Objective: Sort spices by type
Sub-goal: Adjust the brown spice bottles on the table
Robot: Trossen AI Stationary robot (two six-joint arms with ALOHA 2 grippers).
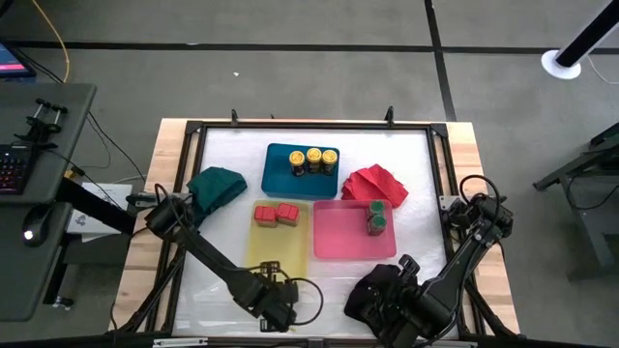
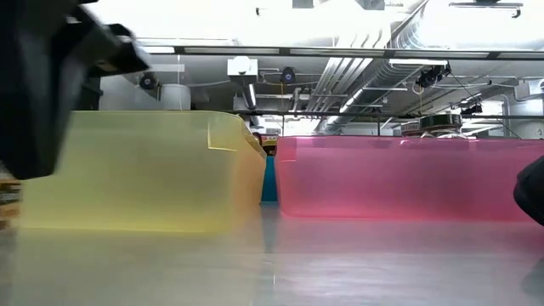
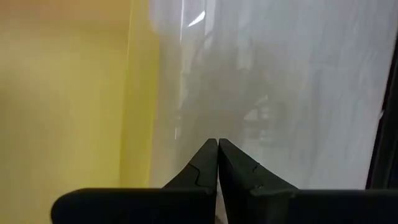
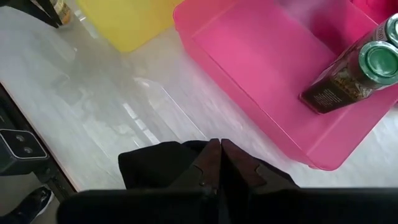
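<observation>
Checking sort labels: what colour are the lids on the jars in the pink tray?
Green, on both small spice jars in the pink plastic tray; right wrist view shows it best.

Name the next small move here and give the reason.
Probably none beyond staying parked. The yellow-lidded jars sit in the blue tray, the red-lidded jars in the yellow tray, the green-lidded jars in the pink tray. Left gripper and right gripper are shut and empty near the table's front edge.
</observation>
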